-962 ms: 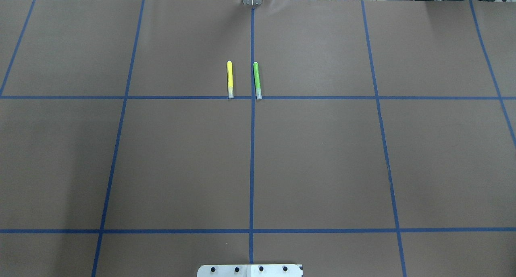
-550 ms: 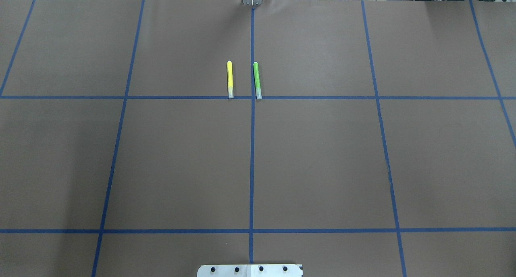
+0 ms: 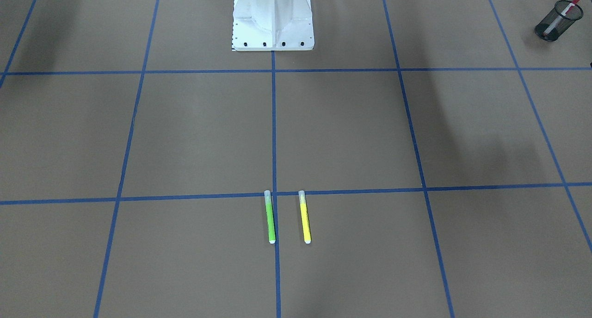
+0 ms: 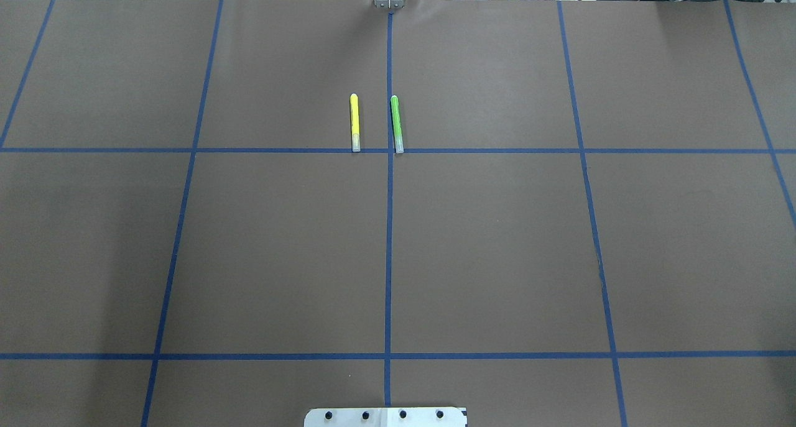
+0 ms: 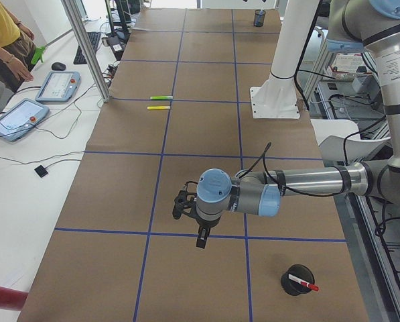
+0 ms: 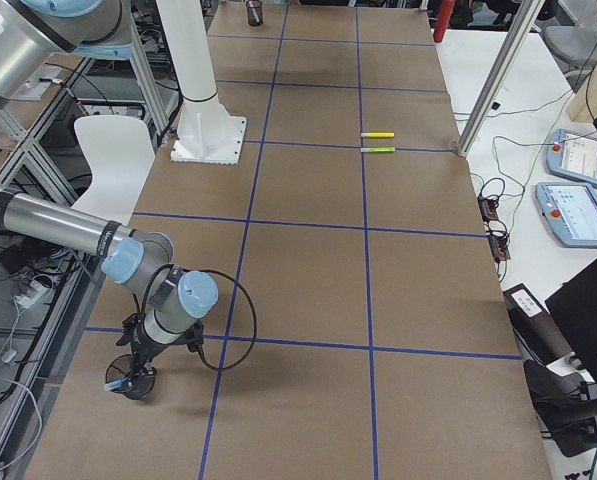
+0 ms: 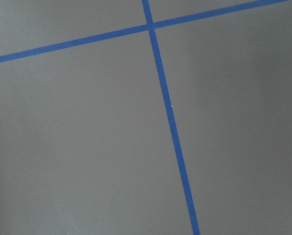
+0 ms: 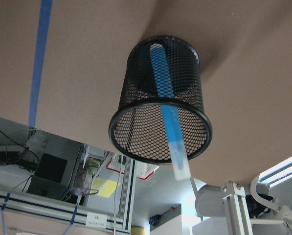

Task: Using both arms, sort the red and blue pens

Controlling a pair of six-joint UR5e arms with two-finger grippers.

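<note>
The red marker [image 3: 563,13] stands in a black mesh cup [image 3: 549,29] at the table corner on my left side, and it also shows in the exterior left view [image 5: 303,282]. The blue highlighter [image 8: 161,78] leans in a second mesh cup [image 8: 186,73] on my right side, its clear cap poking over the rim. My left gripper [image 5: 201,238] hangs over bare table beside the red marker's cup [image 5: 292,283]. My right gripper [image 6: 141,350] hovers just above the blue highlighter's cup [image 6: 130,386]. No fingers show in either wrist view, so I cannot tell either gripper's state.
A green highlighter [image 4: 396,123] and a yellow highlighter [image 4: 354,122] lie parallel at the far middle by the tape cross. The white pedestal base [image 3: 273,19] stands at the near edge. A person [image 5: 5,40] and two tablets [image 5: 55,86] are beside the table.
</note>
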